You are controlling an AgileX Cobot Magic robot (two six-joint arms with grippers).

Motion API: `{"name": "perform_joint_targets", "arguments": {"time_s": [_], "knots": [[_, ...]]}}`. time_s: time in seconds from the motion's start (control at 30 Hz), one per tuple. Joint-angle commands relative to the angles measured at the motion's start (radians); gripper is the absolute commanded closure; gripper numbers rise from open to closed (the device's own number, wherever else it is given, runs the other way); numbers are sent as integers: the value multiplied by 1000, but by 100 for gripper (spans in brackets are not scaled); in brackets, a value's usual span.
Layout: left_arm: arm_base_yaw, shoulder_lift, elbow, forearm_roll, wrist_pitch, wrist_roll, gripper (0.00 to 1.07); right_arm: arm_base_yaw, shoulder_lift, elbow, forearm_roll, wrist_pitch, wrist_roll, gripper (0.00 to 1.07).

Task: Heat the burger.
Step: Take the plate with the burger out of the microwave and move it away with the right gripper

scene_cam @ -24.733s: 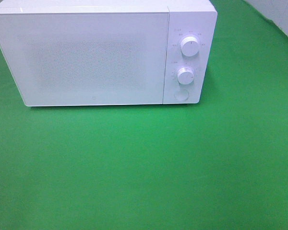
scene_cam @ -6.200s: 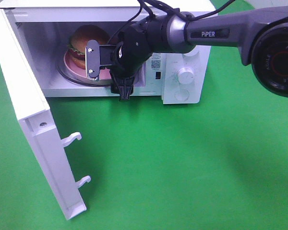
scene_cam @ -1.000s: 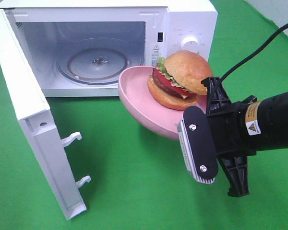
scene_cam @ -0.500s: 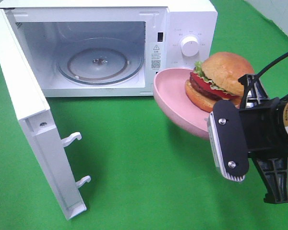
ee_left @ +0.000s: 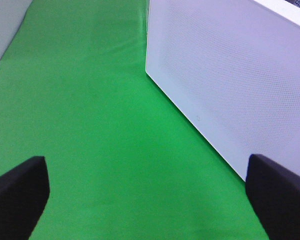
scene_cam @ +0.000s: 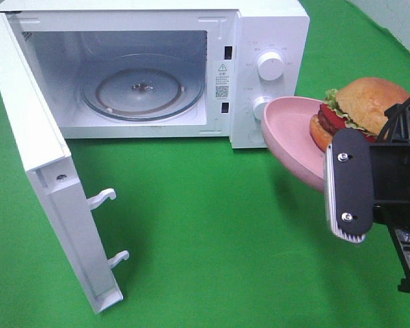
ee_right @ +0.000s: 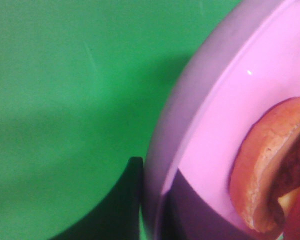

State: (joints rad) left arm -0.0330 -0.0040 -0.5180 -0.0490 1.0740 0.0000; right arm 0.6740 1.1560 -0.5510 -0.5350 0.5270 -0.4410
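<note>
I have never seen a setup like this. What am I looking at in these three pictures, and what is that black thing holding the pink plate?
This is a robot with two arms working over a green cloth-covered table. The wide picture comes from a camera mounted high above; the other two come from small cameras on each arm's wrist.

The black part is the right end effector, the arm's grasping part. It is shut on the rim of a round pink plate, held in the air and tilted, with a burger with a golden bun, lettuce and tomato on it. The right wrist picture shows that plate up close.

On the table stands a white microwave oven with its door swung open and its glass turntable bare. The left end effector is open and holds nothing, beside that door.
</note>
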Motion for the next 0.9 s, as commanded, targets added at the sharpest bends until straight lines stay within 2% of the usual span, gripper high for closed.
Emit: {"name": "perform_joint_targets", "arguments": {"time_s": [0.03, 0.57, 0.7, 0.9], "knots": [[3, -6, 3, -2, -6, 0, 7, -7, -16, -5, -43, 1, 44, 107], [3, -6, 3, -2, -6, 0, 7, -8, -16, -5, -196, 150, 323, 107], [3, -6, 3, -2, -6, 0, 7, -8, -15, -5, -291, 251, 426, 106], [3, -6, 3, -2, -6, 0, 7, -8, 22, -5, -312, 339, 441, 106]]}}
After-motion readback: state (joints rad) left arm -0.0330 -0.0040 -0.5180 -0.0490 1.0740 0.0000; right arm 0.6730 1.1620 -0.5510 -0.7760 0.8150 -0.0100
